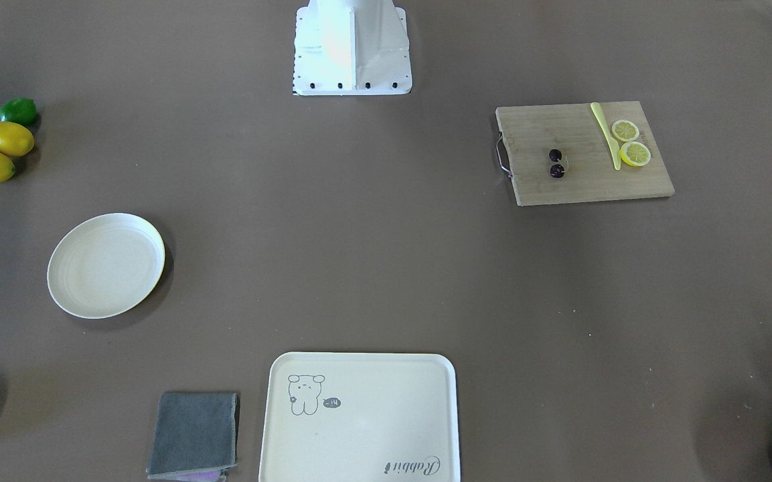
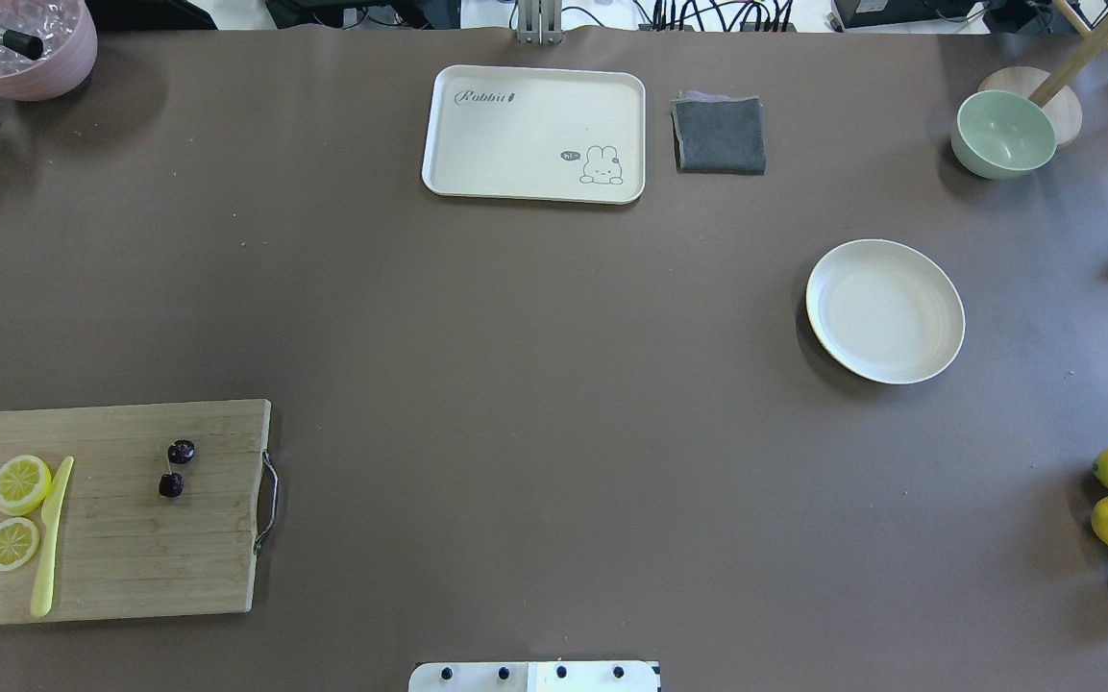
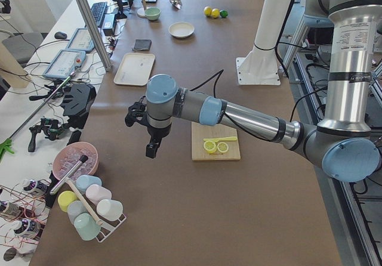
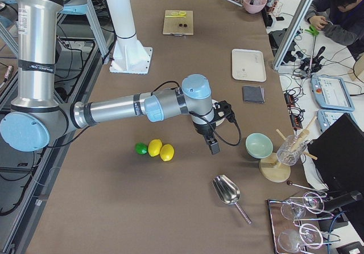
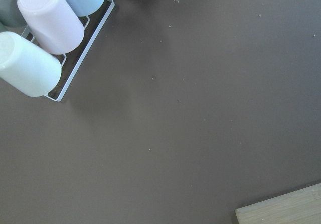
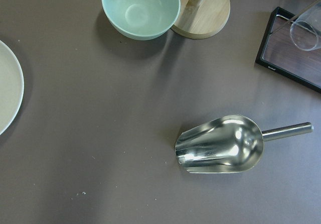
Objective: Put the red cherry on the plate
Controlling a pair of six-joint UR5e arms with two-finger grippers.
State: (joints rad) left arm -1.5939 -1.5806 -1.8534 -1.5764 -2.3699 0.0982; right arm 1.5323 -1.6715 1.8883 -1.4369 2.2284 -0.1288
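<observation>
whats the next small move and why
Probably swing the left gripper over the cutting board, above the red cherry: it lies there on the robot's left, ungripped, that gripper hangs just beside the board, and the plate is bare.

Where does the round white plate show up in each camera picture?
Front-facing: plate left of centre.
Overhead: right of centre.
Exterior left: far end, near the top.
Exterior right: mostly hidden behind the right arm.
Left wrist: not in it.
Right wrist: left edge, cut off.
Landmark: the green bowl near it.
</observation>
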